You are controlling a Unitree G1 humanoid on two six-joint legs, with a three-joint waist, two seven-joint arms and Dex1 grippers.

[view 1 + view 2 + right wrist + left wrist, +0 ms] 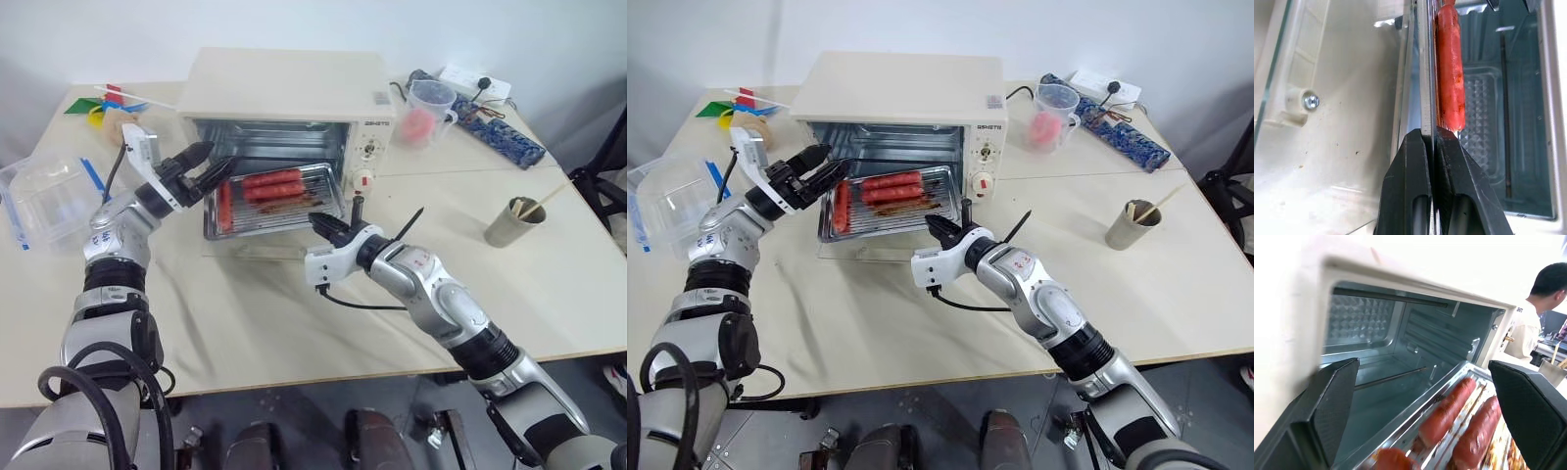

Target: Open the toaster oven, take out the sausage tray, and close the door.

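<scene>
Keep the right gripper (pixel 319 222) pinched tight on the sausage tray's (pixel 275 199) near-right rim, draw it level over the lowered door (pixel 884 246), with the wide-spread left gripper (pixel 209 164) clear of its left edge.

The scene was evenly and brightly lit from above, with only soft, faint shadows on the table (pixel 294 323). In the left wrist view the toaster oven (pixel 1298 308) washed out to near white along its outer wall and top, and the near black fingers (pixel 1332 406) looked soft. The sausage tray (pixel 1425 73) rim gleamed.
</scene>
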